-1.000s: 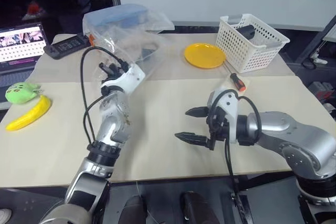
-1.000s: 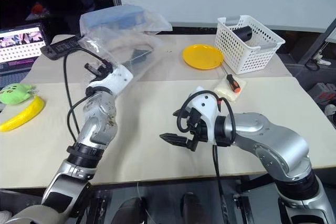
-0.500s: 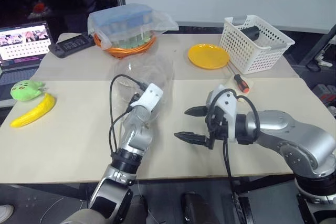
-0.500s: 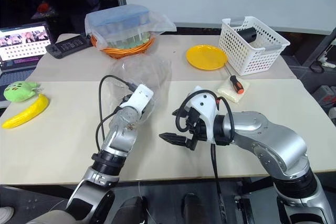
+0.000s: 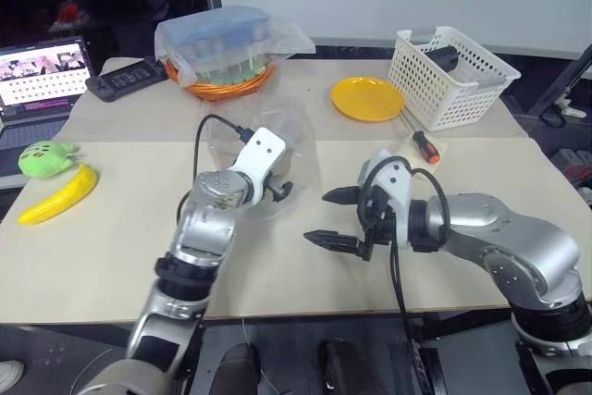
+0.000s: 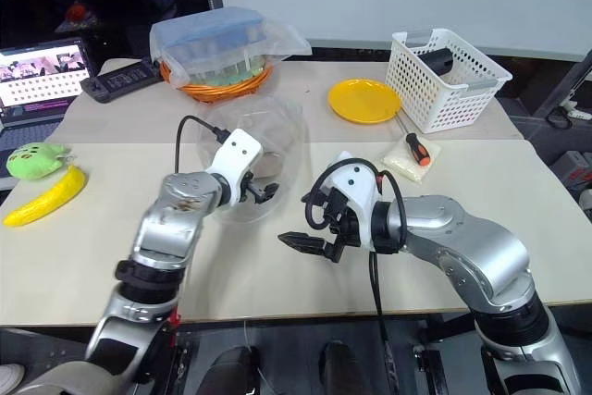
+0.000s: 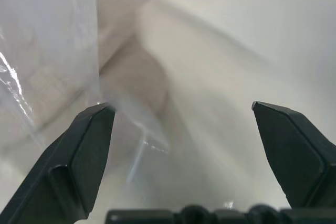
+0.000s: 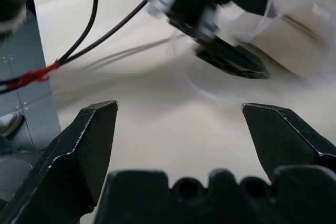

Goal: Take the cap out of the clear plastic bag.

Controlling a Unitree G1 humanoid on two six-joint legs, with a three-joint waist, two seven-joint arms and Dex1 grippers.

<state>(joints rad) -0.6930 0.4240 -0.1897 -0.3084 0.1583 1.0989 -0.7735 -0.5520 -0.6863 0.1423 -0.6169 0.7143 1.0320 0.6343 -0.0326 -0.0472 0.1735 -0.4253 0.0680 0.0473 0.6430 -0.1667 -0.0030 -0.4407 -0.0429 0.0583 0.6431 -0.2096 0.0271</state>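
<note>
Bag: clear bag (image 6: 254,150) lies crumpled on the table (image 6: 111,228), centre of the head views, just below the orange basket (image 6: 217,88) with the wrapped tub (image 6: 222,39).
Cap: tan mass inside the film, blurred, is probably the cap (image 7: 137,80); in the head views I cannot make it out through the folds and the arm.
Left gripper: left gripper (image 7: 186,124) is spread wide, nothing between the fingers; tips sit at the bag's lower edge, film beside one finger (image 7: 86,145). Touching or just beside: cannot tell.
Right gripper: right gripper (image 6: 310,221) is spread wide and empty, hovering right of centre, near the bag but apart from it.
Handling, bag: judged very light, thin, slippery and crinkly; it will slide and lift with any pull unless pinned or pinched at an edge.
Handling, cap: judged soft and light, collapses under a pinch, not fragile; fabric should drag against the film.
Grip point: one gripper on a loose fold at the closed end of the bag; the other on the cap's brim, the firmest part, if it can be reached at the mouth.
Risk: pinching film together with fabric, so both come away as one.
Progress: cap judged not yet out.
</note>
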